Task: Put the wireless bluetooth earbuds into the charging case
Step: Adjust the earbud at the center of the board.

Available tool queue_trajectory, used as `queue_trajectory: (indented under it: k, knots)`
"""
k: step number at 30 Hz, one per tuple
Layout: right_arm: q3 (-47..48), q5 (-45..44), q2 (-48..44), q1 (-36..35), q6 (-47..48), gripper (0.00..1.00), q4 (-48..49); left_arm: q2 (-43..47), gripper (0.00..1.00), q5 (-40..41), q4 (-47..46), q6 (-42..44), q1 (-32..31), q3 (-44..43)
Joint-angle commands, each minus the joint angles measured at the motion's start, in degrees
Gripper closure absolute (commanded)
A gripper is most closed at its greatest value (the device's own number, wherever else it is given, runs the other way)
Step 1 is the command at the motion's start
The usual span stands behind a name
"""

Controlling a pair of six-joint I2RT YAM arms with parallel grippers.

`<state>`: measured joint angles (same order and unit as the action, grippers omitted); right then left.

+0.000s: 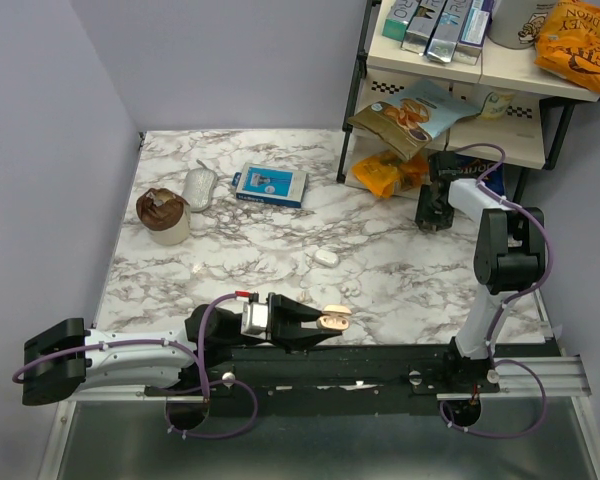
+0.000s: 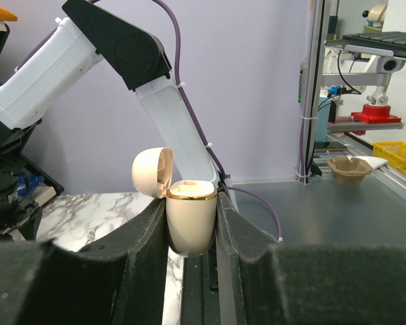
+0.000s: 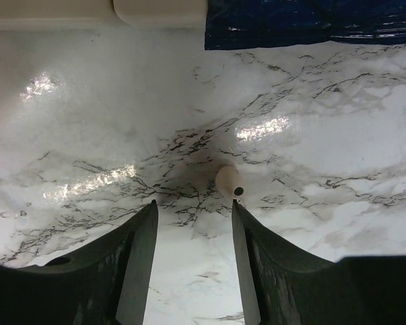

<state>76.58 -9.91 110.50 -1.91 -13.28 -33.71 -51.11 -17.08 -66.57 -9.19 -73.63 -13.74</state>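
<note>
Case first: the left jaws are closed tight on the charging case [image 2: 191, 220]. It stands upright between them, and its lid [image 2: 152, 172] is open toward 10 o'clock in the left wrist view. In the top view you find this case at 6 o'clock, close to the near edge of the tabletop [image 1: 400, 270]. You cannot tell what lies inside it.

The right jaws stand moderately apart and hold nothing. They are at 2 o'clock on the tabletop, near the shelf [image 1: 510, 70]. One earbud [image 3: 229, 181] lies on the marble at 1 o'clock from the gap between the right jaws. It is just beside the tip of one finger [image 3: 247, 257], not between the two. A small white oval piece [image 1: 326, 257] lies near the middle of the tabletop, apart from both arms.
</note>
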Motion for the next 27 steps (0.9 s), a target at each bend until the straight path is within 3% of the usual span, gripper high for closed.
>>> queue_trajectory:
  k: [1,6,9,15,20,25,27]
  knots:
    - [1.83,6.38,1.39,0.07,1.5,0.45,-0.04,-0.04,1.0,0.03,-1.2,1.28,-0.38,-0.32]
    - [0.07,8.77,0.25,-0.37,0.45,0.46,0.14,-0.22,1.0,-0.85,-1.37,0.49,-0.38,-0.68]
    - [-3.53,8.24,-3.78,-0.29,-4.72,0.4,2.68,-0.04,1.0,-1.11,-1.37,0.23,-0.47,-0.85]
    - [-13.2,13.16,-13.81,0.94,-21.33,0.4,13.57,0.14,1.0,-1.64,-1.72,-0.39,-0.47,-1.03]
    - [-17.33,11.85,-18.12,1.65,-33.9,0.42,19.56,1.45,1.0,-1.11,-0.76,-0.66,-0.47,-0.85]
    - [-18.57,8.41,-18.31,7.61,-39.72,0.58,19.39,2.51,1.0,-0.24,0.91,0.22,-0.55,-0.85]
    - [-16.99,8.59,-16.9,8.59,-38.76,0.6,17.55,2.77,1.0,-0.06,1.44,0.49,-0.47,-0.76]
